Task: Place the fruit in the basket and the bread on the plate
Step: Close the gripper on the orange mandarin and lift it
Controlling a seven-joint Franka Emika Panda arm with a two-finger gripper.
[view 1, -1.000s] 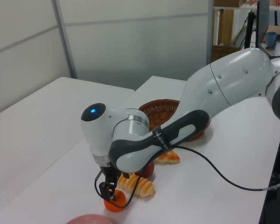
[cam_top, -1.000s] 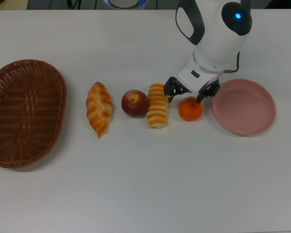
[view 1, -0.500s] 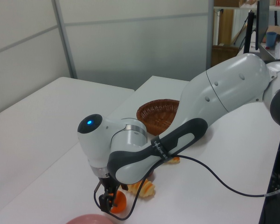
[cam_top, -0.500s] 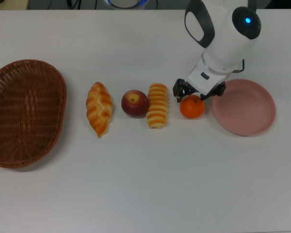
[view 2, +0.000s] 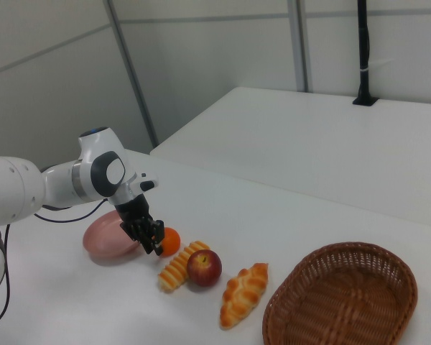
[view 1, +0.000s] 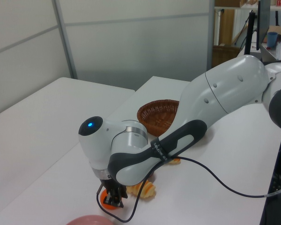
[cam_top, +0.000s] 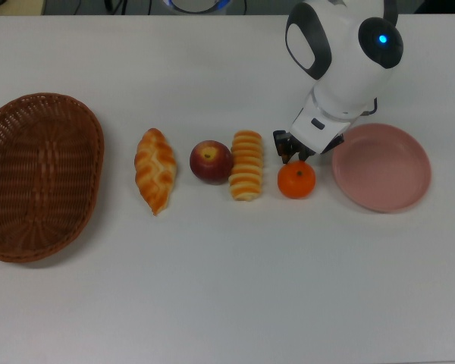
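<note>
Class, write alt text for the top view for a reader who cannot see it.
A white robot arm's gripper hovers just behind a mandarin on a white table. Left to right lie a wicker basket, braided loaf, apple, ridged roll, mandarin and empty pink plate.

A white table [cam_top: 212,288] with a smooth matte top fills the top view. In the left view a second white table [view 1: 33,126] stands beside it, with a narrow gap between their edges. Behind both runs a pale grey panelled wall [view 1: 131,42] divided by thin metal strips. At the left view's upper right a wooden shelf [view 1: 234,28] holds a blue cup [view 1: 272,38]. In the right view another white table [view 2: 330,144] lies behind, with a black pole [view 2: 363,50] rising from its far edge. The light is even and soft.
</note>
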